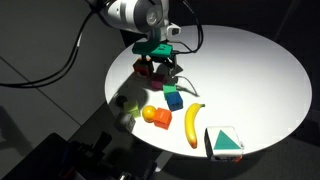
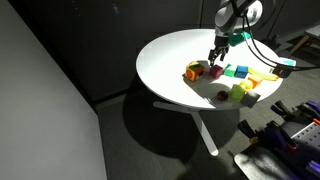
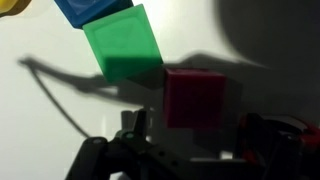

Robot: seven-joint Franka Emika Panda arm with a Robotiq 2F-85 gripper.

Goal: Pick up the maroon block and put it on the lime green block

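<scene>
The maroon block (image 3: 195, 95) lies on the white table, straight in front of my gripper (image 3: 195, 128). The jaws are open, with the fingers above the block, and they do not touch it. The lime green block (image 3: 122, 42) sits just beyond it to the left, touching a blue cube (image 3: 92, 8). In an exterior view the gripper (image 2: 215, 58) hangs low over the maroon block (image 2: 214, 72), with the green block (image 2: 229, 70) beside it. In an exterior view the gripper (image 1: 163, 68) leaves most of the maroon block in view, and the green block (image 1: 171, 89) is just in front.
On the round white table (image 1: 250, 70) lie the blue cube (image 1: 174, 101), a banana (image 1: 193, 123), a yellow-orange object (image 1: 155, 115) and a green-and-white box (image 1: 224, 142) near the edge. A multicoloured cube (image 2: 193, 71) sits on the gripper's other side. The far half of the table is bare.
</scene>
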